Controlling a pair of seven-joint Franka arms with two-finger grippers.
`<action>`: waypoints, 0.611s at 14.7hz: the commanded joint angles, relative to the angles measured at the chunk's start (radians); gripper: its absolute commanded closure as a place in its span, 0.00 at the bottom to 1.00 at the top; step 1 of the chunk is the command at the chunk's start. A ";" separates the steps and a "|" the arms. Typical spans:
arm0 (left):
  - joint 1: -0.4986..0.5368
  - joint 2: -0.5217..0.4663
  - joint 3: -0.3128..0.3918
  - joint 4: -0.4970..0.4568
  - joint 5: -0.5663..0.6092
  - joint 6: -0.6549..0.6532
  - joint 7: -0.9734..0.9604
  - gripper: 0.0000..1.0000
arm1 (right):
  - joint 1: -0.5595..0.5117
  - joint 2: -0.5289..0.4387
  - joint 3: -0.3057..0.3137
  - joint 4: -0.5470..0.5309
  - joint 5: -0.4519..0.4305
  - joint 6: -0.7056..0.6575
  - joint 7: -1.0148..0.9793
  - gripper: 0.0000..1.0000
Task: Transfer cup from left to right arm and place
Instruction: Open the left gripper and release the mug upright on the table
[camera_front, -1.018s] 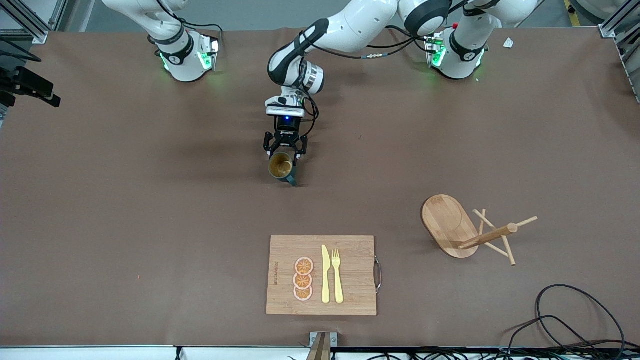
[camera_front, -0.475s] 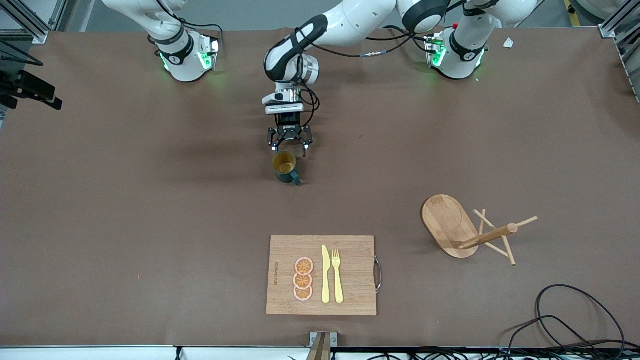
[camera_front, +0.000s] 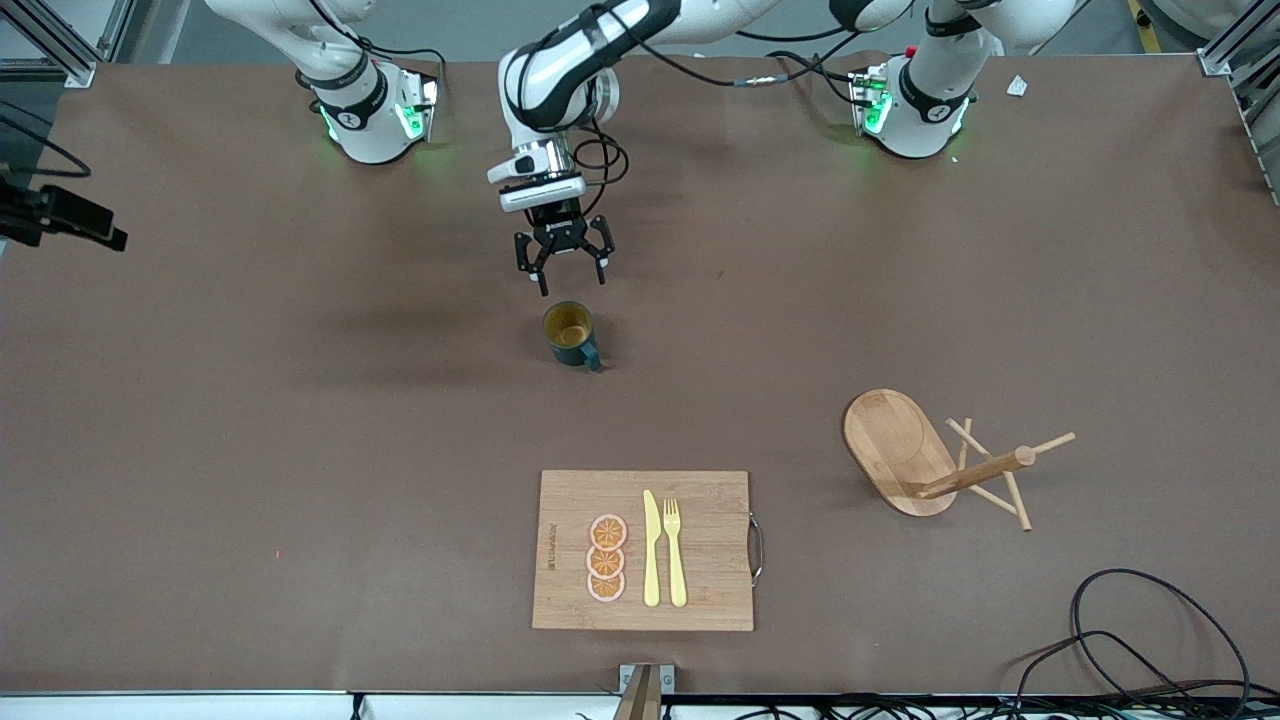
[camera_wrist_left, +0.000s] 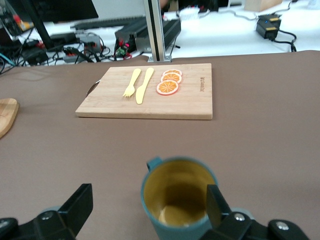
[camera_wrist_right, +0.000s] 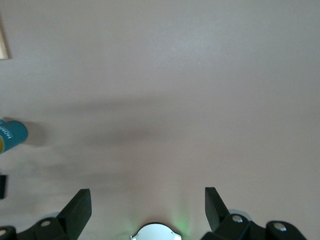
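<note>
Left gripper (camera_front: 563, 270): arm reaching out from its base, wrist tilted out across the table, hanging over the table's middle with fingers spread, gripping nothing. Cup (camera_front: 571, 333): standing upright mid-table, apart from the fingertips. Right gripper (camera_wrist_right: 145, 205): waiting aloft, fingers spread, facing bare table.

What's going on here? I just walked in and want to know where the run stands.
The cup stands upright on the table, held by nobody. The left gripper is open, well above the table on the cup's base-side. The right gripper, also open, waits over bare table near its own base. The cutting board lies nearer the front camera than the cup; the wooden rack lies tipped over toward the left arm's end.
</note>
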 joint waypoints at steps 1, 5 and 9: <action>0.080 -0.133 -0.012 -0.037 -0.157 0.061 0.161 0.00 | -0.017 0.089 0.009 0.011 -0.025 0.003 0.008 0.00; 0.226 -0.263 -0.012 -0.039 -0.396 0.139 0.455 0.00 | -0.014 0.114 0.011 -0.005 -0.043 0.063 0.049 0.00; 0.379 -0.342 -0.012 -0.029 -0.599 0.144 0.772 0.00 | 0.039 0.126 0.017 -0.014 -0.035 0.084 0.327 0.00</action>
